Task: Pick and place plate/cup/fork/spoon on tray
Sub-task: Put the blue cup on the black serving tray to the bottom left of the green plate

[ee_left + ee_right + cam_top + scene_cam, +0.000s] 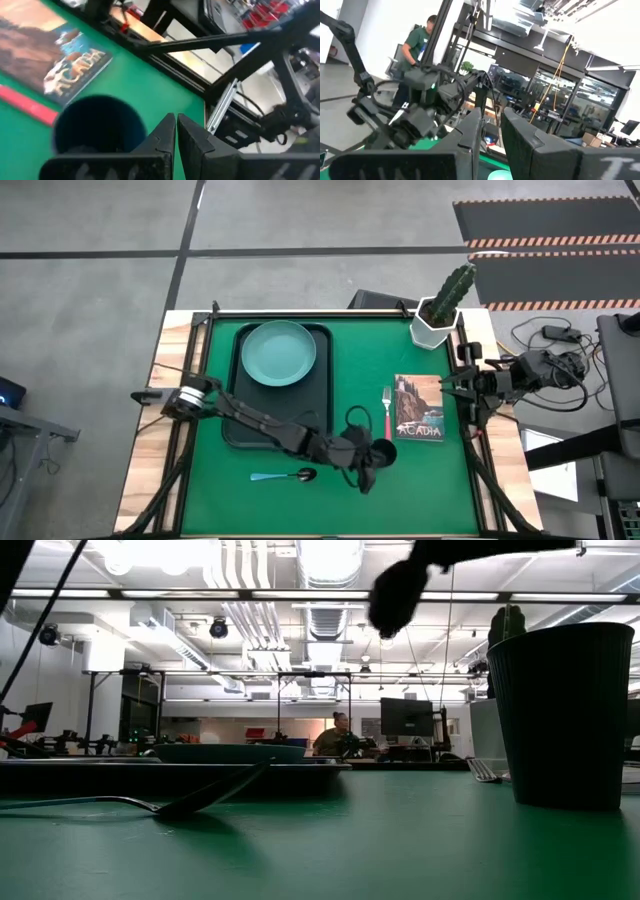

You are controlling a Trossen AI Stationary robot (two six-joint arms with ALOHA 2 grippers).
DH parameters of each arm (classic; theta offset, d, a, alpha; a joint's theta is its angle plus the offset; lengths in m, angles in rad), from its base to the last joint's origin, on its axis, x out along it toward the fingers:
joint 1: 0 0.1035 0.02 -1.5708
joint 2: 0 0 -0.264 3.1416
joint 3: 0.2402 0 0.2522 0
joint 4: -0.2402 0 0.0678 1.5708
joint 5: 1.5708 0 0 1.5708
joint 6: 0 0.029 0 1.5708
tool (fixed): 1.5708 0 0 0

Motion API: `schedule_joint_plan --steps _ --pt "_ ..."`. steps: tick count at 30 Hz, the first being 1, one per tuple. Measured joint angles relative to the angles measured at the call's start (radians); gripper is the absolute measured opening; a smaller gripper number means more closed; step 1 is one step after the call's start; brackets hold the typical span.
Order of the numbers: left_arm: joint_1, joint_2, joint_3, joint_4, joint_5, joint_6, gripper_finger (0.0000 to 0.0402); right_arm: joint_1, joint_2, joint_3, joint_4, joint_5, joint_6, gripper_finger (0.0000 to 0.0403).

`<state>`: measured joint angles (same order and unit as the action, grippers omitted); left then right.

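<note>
From above, the large black rectangular tray (262, 420) lies on the green-matted counter (430, 490) with the round teal-green plate (279, 353) on its far end. The small dark round cup (381, 453) stands on the mat well to the right of the tray, just left of the near corner of a picture book titled Acadia (419, 406). The red-handled fork with silver tines (387, 412) lies along the book's left edge, and the blue-handled spoon with a dark bowl (284, 476) rests on the mat just in front of the tray.

The level view adds height: the cup (560, 715) stands upright, and the spoon's bowl (195, 802) touches the mat.

The left wrist view alone shows the left hand (176, 122) with its fingers (161, 131) nearly together, just beside the cup's rim (98, 122), gripping nothing.

The right hand (491, 117) waits at the counter's right edge beside the book, narrowly parted and empty.
</note>
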<state>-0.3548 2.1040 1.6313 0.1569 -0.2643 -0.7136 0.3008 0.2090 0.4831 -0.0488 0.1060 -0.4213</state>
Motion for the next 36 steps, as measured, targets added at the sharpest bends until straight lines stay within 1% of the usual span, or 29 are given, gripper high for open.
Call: schedule_joint_plan --steps 2,5,8,12,16,21,24,26,28,31,36 --pt "0.003 0.021 0.06 -0.01 0.003 0.027 0.0 0.0 0.003 0.0 -0.001 0.0 0.005 0.0063" --pt "0.004 0.03 0.136 -0.131 0.001 0.052 0.0 0.0 0.009 0.0 0.0 0.0 0.017 0.0063" --pt "0.002 0.036 0.189 -0.253 -0.036 0.099 0.0 0.0 0.008 0.0 0.001 0.0 0.017 0.0063" --pt "0.009 0.036 0.198 -0.334 -0.06 0.147 0.0 0.0 0.008 0.0 0.001 0.0 0.017 0.0063" --pt "0.021 0.039 0.196 -0.336 -0.064 0.242 0.0 0.0 0.008 0.0 0.001 0.0 0.011 0.0063" --pt "0.035 0.039 0.194 -0.341 -0.063 0.261 0.0 0.0 0.008 0.0 0.001 0.0 0.016 0.0063" --pt "0.039 0.039 0.173 -0.356 -0.065 0.304 0.0003 0.0 0.008 0.0 0.001 0.0 0.018 0.0063" --pt "0.039 0.039 0.156 -0.359 -0.063 0.307 0.0016 0.0 0.008 0.0 0.0 0.0 0.018 0.0063" --pt "0.043 0.039 0.14 -0.359 -0.062 0.309 0.0038 0.0 0.008 0.0 0.001 0.0 0.018 0.0063" --pt "0.051 0.039 0.116 -0.357 -0.069 0.305 0.0083 0.0 0.008 0.0 0.0 0.0 0.018 0.0063" --pt "0.056 0.038 0.084 -0.32 -0.14 0.302 0.0156 0.0 0.008 0.0 0.0 0.0 0.018 0.0063"
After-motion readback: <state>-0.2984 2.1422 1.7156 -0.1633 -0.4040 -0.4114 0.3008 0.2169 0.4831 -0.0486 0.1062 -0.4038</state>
